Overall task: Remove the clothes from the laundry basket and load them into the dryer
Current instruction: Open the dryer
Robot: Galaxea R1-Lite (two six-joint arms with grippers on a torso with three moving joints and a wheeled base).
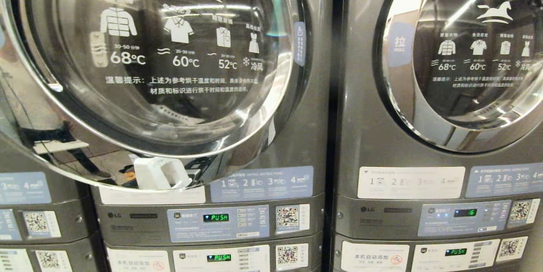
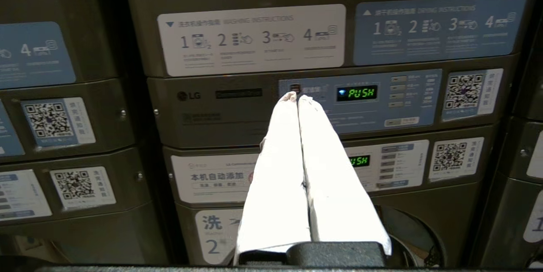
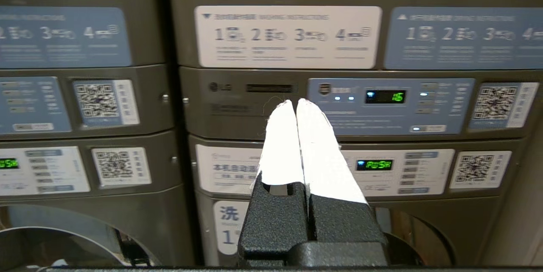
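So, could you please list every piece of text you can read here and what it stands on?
"68°C", "60°C", "52°C": dryer door glass
"PUSH": green display below that door
"LG": control panel
"拉 PULL": blue tag on the neighbouring door's rim
"16": neighbouring display
"洗 2": lower white label
"洗 1": matching label
Fine print on the instruction stickers: too small to read.

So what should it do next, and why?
Probably bring the laundry basket into view first. The left gripper and the right gripper are both shut and empty, facing the control panels, and no basket or clothes show anywhere. The door of the dryer looks already swung outward.
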